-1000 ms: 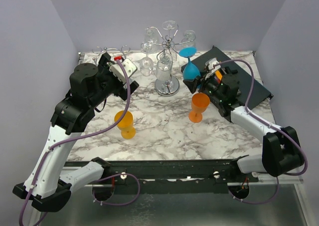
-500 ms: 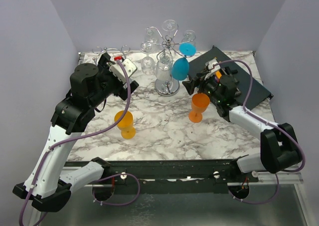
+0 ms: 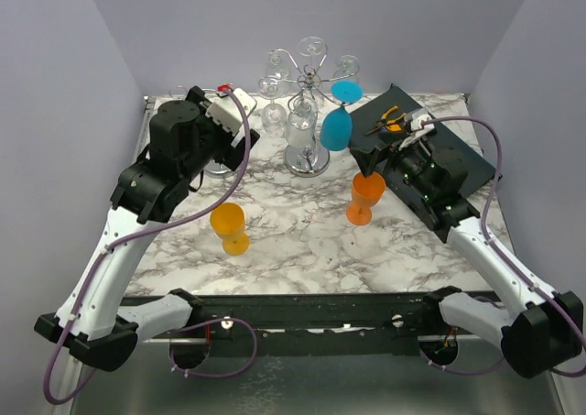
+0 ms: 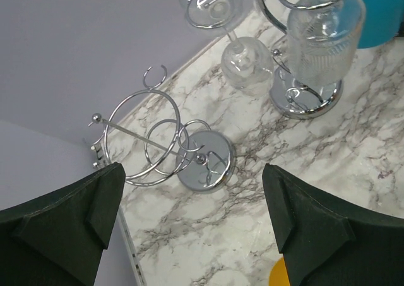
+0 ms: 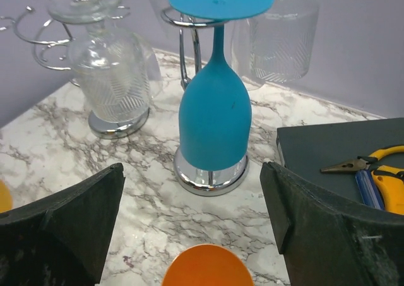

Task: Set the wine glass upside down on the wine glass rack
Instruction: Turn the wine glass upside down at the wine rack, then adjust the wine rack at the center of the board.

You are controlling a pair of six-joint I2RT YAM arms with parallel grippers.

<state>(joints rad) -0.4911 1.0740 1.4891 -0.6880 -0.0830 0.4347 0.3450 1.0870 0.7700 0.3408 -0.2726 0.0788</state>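
Just below the wide-spread jaws of the right gripper, an orange glass stands upright on the table. A second orange glass waits apart, on the left arm's side. Straight ahead of the right jaws and clear of both fingers, the blue glass hangs bowl-down, its foot on a ring of the rack. It seems seated, though the foot hides most of the ring. The left gripper, jaws likewise spread and empty, hovers over a small wire stand. The hanging looks done, with only the withdrawal apparently left.
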